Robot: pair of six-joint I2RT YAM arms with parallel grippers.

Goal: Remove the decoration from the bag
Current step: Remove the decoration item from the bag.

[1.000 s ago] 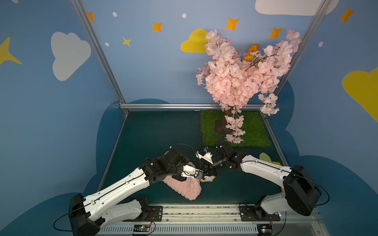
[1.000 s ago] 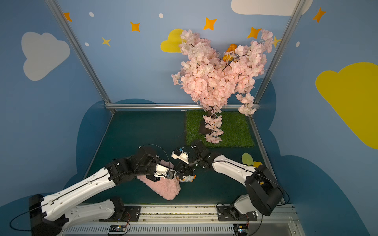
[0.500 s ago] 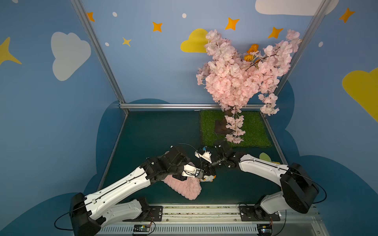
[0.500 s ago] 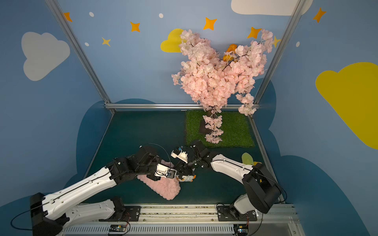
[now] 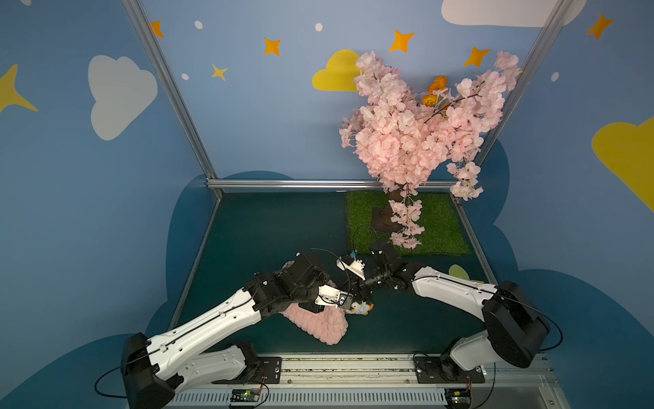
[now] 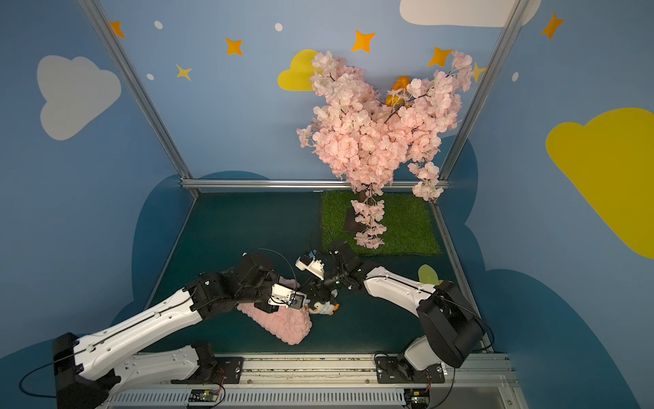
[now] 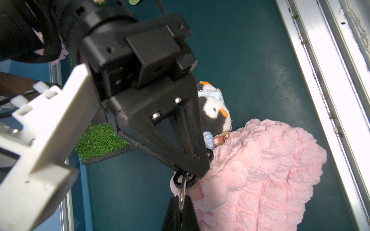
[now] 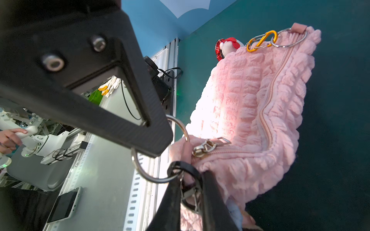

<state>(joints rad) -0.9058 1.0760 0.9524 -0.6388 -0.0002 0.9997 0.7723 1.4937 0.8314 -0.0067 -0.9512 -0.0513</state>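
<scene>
Teal mat [image 5: 265, 230], puffy bubble-knit pink bag [image 5: 322, 324]

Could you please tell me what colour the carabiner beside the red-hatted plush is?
The carabiner is orange-yellow, shown best in the right wrist view.

blue walls [image 5: 247, 124] painted with clouds [image 5: 120, 95] and stars [image 5: 272, 46] rise around a dark teal floor [image 5: 276, 226].
</scene>
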